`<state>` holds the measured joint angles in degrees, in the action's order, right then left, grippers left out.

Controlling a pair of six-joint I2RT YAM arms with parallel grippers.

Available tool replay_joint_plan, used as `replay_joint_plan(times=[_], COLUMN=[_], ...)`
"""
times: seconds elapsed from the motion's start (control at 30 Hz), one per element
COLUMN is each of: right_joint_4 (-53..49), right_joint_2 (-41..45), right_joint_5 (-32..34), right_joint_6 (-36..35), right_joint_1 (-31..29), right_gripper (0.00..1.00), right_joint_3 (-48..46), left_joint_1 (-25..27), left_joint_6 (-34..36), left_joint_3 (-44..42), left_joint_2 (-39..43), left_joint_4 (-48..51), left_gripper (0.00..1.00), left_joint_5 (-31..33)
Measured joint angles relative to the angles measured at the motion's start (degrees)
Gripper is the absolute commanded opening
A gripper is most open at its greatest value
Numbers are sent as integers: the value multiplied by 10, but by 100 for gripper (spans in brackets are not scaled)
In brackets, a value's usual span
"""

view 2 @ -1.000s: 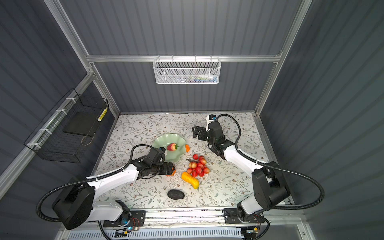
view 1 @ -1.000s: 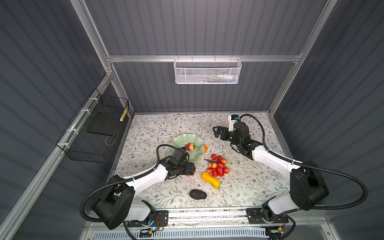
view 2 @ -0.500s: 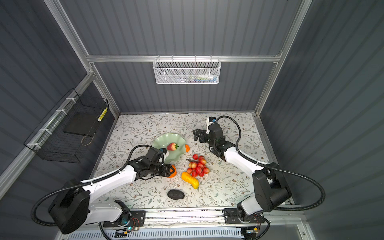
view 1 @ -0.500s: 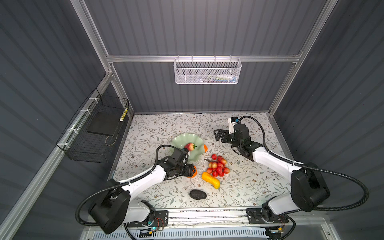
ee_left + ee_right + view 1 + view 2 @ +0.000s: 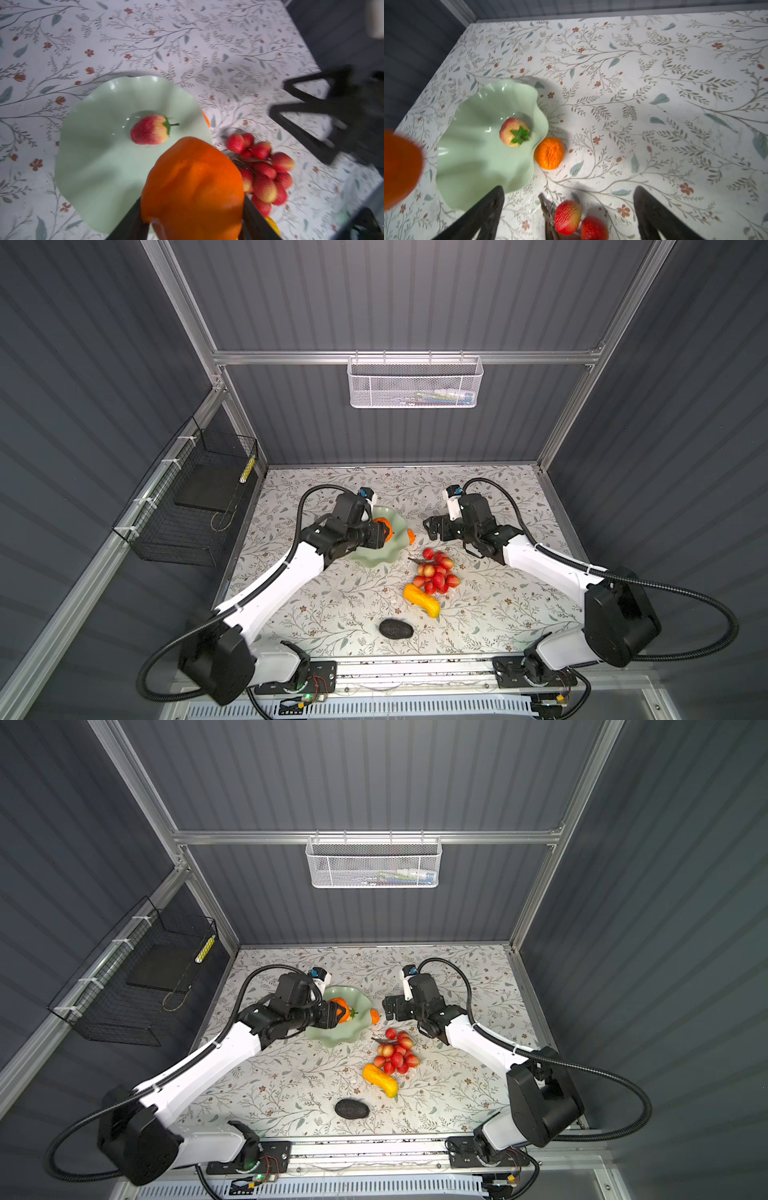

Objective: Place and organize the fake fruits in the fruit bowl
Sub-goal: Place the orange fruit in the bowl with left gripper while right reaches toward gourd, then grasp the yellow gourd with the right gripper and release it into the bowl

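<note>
Gripping the round orange (image 5: 193, 182) in the left pincer (image 5: 381, 534) over the fruit bowl (image 5: 93, 166), with right pincer (image 5: 569, 190) agape, empty, near grape bunch (image 5: 568, 216).

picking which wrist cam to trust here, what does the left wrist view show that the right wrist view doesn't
Left wrist only: the left jaws' grip on the round orange, and the whole grape bunch. Right wrist only: the small orange piece whole, beside the rim of the fruit bowl. Both: that bowl holding the strawberry.

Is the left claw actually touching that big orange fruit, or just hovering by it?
Touching. The left wrist view shows the round orange pressed between both fingers of the left gripper.
</note>
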<state>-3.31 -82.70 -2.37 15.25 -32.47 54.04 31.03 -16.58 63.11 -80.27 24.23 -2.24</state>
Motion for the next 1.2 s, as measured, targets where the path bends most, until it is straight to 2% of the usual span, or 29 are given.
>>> replay_joint_plan(times=[0.13, 0.27, 0.43, 0.6, 0.7, 0.83, 1.0, 1.2], right_joint_4=[-44, -85, -112, -133, -141, -140, -139, -138], right_joint_2=[60, 94, 93, 56, 35, 3, -41, -80], right_joint_5=[15, 28, 19, 6, -1, -3, -3, -3], right_joint_6=[-36, -57, -57, -45, -39, -39, -42, -54], right_joint_1=[-68, -138, -187, -210, -220, -222, -222, -222], right_gripper=[89, 83, 75, 68, 66, 61, 53, 32], right_joint_3=[-18, -24, -59, -87, -93, -93, -91, -70], left_joint_1=[-25, -25, -26, -26, -26, -26, -26, -26], left_joint_6=[13, 15, 11, 3, -1, -1, -4, -16], left_joint_3=[23, 35, 43, 43, 41, 21, -20, -91], left_joint_2=[-104, -160, -200, -206, -184, -93, 47, 156], left_joint_4=[-5, -9, -14, -16, -29, -65, -124, -147], left_gripper=[49, 50, 60, 82, 91, 100, 100, 100], left_joint_5=[17, 27, 42, 47, 53, 71, 122, 189])
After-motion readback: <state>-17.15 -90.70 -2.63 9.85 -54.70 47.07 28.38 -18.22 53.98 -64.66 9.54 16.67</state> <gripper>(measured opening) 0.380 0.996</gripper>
